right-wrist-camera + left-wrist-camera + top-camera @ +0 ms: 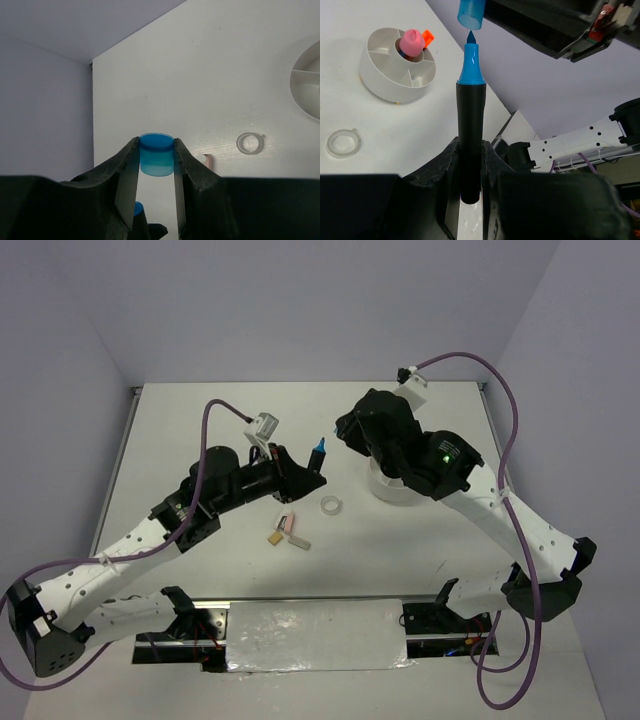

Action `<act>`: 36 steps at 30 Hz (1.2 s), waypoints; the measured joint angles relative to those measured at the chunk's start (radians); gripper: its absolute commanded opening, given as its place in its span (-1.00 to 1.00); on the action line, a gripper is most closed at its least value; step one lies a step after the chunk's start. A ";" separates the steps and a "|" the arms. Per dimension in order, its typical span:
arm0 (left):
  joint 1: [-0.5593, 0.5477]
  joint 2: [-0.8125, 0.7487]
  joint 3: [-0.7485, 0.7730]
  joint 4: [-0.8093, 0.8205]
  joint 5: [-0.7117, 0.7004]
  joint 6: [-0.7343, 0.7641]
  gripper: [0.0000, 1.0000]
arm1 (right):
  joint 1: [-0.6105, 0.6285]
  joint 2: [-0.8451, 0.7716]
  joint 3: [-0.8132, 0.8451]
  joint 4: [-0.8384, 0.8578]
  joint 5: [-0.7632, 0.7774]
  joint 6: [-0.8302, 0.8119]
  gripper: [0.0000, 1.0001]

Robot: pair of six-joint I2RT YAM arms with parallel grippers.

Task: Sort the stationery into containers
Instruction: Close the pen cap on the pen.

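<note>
My left gripper is shut on a black marker and holds it upright, its bare blue tip pointing up; the marker's tip also shows in the top view. My right gripper is shut on the marker's blue cap, just above that tip and apart from it. The round white tub holds a pink cylinder and an orange-tipped marker. A clear tape ring lies on the table beside the tub.
A pink eraser, a tan piece and a small white piece lie together in front of the left gripper. The right arm covers most of the tub in the top view.
</note>
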 measured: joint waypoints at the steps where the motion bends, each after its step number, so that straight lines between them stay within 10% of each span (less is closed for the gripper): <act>1: 0.000 0.007 0.000 0.002 0.005 0.000 -1.00 | 0.000 0.000 0.000 0.003 -0.003 -0.005 -1.00; 36: 0.000 0.060 0.002 0.044 0.037 -0.018 -1.00 | 0.001 -0.003 -0.031 0.125 -0.146 -0.140 -1.00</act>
